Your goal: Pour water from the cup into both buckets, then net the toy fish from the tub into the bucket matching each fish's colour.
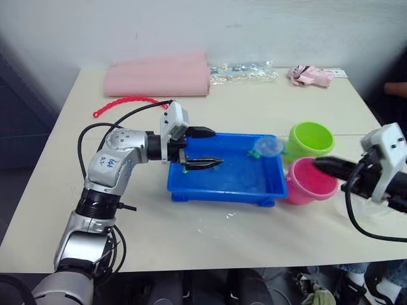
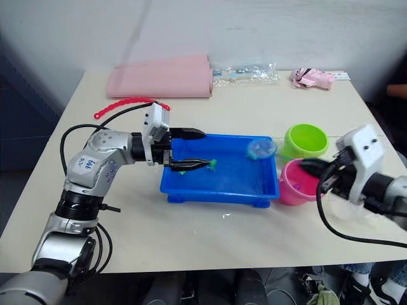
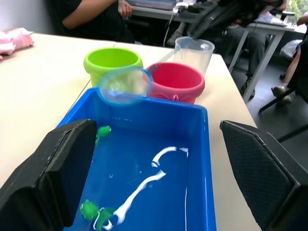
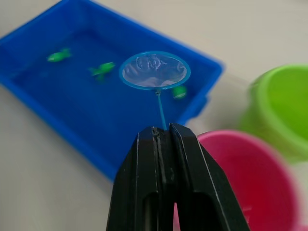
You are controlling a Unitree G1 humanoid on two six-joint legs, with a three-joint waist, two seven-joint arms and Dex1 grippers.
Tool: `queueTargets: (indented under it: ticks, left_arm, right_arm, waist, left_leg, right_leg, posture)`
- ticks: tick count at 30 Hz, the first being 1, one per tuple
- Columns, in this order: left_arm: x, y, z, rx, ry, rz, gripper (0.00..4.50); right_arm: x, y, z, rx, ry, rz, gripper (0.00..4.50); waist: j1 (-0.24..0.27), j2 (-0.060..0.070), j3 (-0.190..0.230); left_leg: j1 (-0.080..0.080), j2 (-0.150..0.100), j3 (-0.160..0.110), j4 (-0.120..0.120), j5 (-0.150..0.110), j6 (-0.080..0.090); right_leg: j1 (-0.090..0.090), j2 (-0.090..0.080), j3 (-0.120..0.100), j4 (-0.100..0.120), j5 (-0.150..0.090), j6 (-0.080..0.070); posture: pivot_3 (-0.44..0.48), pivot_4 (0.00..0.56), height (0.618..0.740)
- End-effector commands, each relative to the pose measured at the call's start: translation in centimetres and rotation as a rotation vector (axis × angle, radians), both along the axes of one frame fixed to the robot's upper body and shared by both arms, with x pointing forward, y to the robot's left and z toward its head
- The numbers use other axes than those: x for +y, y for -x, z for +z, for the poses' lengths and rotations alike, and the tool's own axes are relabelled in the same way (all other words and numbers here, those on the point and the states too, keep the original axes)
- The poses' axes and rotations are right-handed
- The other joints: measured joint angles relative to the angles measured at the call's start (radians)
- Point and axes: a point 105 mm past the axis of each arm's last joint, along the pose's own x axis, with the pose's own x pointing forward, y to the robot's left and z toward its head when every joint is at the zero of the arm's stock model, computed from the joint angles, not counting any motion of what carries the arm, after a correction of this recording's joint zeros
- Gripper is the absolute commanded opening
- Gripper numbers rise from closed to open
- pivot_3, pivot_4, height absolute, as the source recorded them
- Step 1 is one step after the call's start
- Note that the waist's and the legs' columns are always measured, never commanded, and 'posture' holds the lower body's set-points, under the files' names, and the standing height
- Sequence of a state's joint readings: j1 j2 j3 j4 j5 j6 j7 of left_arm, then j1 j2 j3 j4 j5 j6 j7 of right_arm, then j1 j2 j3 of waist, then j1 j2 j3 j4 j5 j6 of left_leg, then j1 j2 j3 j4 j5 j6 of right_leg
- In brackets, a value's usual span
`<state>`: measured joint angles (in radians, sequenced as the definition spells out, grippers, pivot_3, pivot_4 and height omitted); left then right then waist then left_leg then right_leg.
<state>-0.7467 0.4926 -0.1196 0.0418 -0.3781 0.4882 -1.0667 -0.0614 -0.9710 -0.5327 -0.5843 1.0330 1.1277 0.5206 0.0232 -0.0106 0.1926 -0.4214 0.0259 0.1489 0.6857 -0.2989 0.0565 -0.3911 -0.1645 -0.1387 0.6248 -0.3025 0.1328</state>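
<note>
Three green toy fish (image 4: 102, 70), seemingly, in tub (image 1: 222, 190); right gripper (image 4: 163, 132) holds net (image 4: 154, 70)

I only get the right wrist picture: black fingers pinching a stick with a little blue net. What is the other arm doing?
Observer: The left end effector is open, over the left end of the tub, away from your net.
Visitor: Is there a cup anywhere?
Observer: A clear cup stands beside the pink bucket, on the side away from the tub.
Visitor: Anyone nearby?
Observer: A person's arm shows past the table edge.

Pink bucket (image 4: 250, 187) contents perhaps blurred
</note>
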Motion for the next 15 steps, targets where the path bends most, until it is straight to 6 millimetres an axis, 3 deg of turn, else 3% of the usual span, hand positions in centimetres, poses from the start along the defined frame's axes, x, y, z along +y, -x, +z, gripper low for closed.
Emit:
queueTargets:
  ticks: [1, 7, 15]
  left_arm:
    - [-0.1, 0.6, 0.9, -0.059, -0.004, -0.012, 4.47]
    - [-0.1, 0.9, 1.7, -0.074, 0.02, 0.014, 4.47]
    - [-0.1, 0.8, 2.0, -0.078, 0.026, 0.035, 4.47]
  right_arm:
    - [1.4, 0.4, -1.7, 0.069, 0.005, 0.011, 0.0]
    - [0.9, -1.8, -4.1, 0.09, -0.031, -0.153, 0.0]
    - [0.0, -5.1, -3.6, -0.032, -0.029, -0.322, 0.0]
  waist:
    - [0.0, 0.0, 0.0]
    - [0.0, 0.0, 0.0]
    - [0.0, 0.0, 0.0]
  left_leg:
    - [0.0, 0.0, 0.0, 0.0, 0.0, 0.0]
    - [0.0, -0.001, 0.002, 0.0, 0.0, 0.0]
    - [0.0, 0.0, 0.004, -0.001, 0.0, 0.0]
  right_leg:
    - [0.0, 0.0, 0.0, 0.0, 0.0, 0.0]
    - [-0.001, 0.0, 0.001, 0.001, 0.0, 0.0]
    - [-0.002, 0.001, 0.002, 0.001, 0.0, 0.0]
  posture:
    - [0.0, 0.15, 0.738]
    - [0.0, 0.15, 0.738]
    - [0.0, 0.15, 0.738]
